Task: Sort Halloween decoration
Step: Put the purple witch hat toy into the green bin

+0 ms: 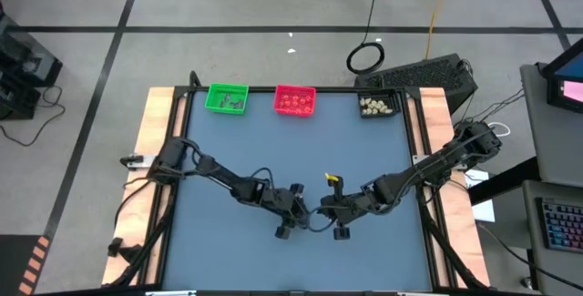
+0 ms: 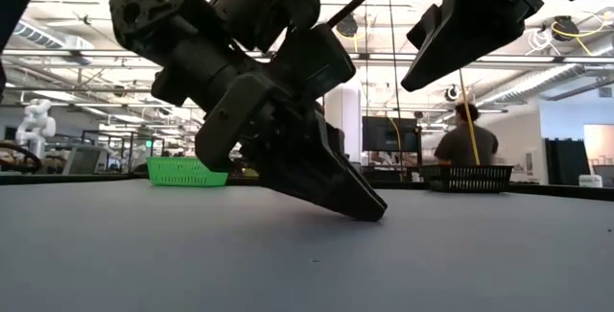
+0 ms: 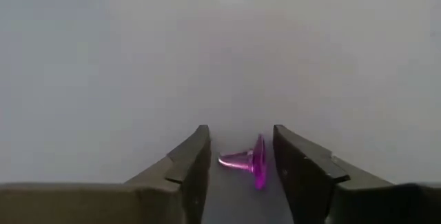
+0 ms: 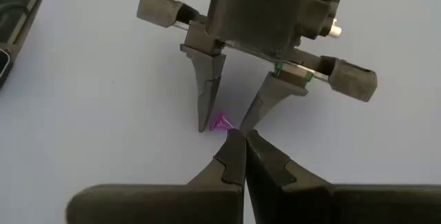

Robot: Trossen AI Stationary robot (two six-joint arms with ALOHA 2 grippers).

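Left gripper (image 4: 222, 124) fingers straddle a purple trinket (image 3: 249, 160) on the table (image 1: 291, 150), spread; our right gripper (image 4: 241, 141) pressed shut well above the table. We read no writing.

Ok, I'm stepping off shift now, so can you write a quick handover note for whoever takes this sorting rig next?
Left gripper: down at the table's middle, jaws open around a purple trinket, not yet closed on it.
Right gripper: shut, empty, tips well above the table.
Green tray, red tray and black tray along the far edge already hold pieces.
Done: most pieces sorted.
Left: grip this purple trinket and carry it to its tray; no other loose pieces visible.
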